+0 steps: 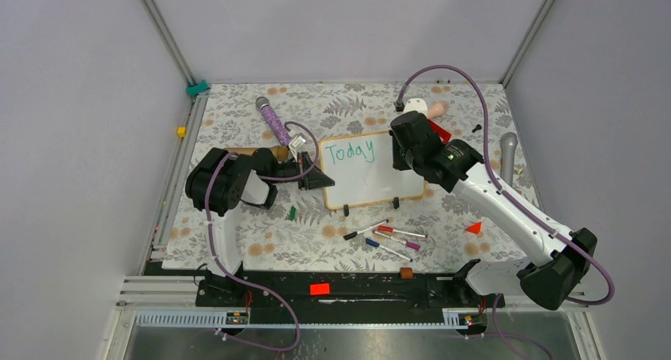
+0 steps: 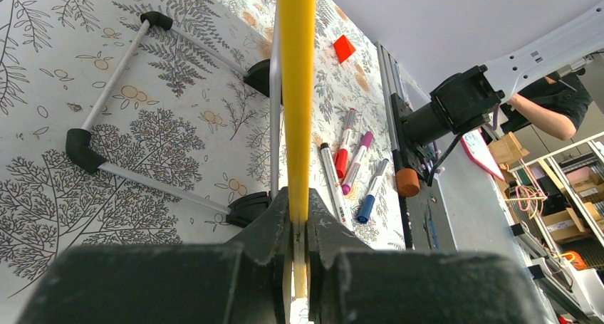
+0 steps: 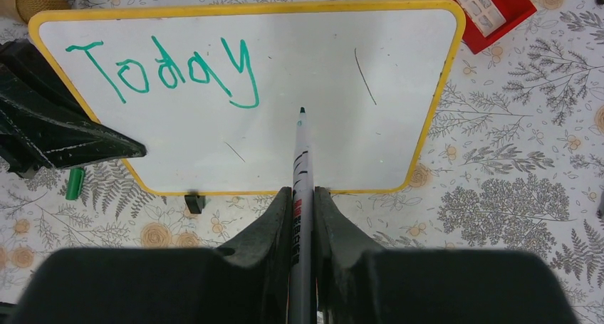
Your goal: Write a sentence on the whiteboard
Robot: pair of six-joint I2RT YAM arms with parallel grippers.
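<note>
Green ink on the whiteboard: the sentence so far reads only "Today", one word at about 10 o'clock on the white face. No second word yet. The rest of the face is blank bar two thin stray strokes, so there is room at 3 o'clock of the word and across the whole lower half.

In the top view the whiteboard sits just above centre of the floral table cover, rotated a little, light wooden frame, black clip feet on its 6 o'clock edge.

Left gripper is at the board's 9 o'clock edge, jaws clenched on the frame. Its wrist view shows the frame edge pinched between them. Reads as bracing the board.

Right gripper comes in from the board's 3 o'clock side in the top view. It is clamped on a green-tipped marker, uncapped, with the tip over the face at 5 o'clock of the "y". Tip touching or hovering: cannot tell from this angle.

Green cap lies on the cover at 7 o'clock of the board. Four spare markers lie near its 6 o'clock edge.

Judgement: early stage. First word is down and the remainder of the sentence is left. The next move looks like starting the following word, beside "Today" or on a new line below.
</note>
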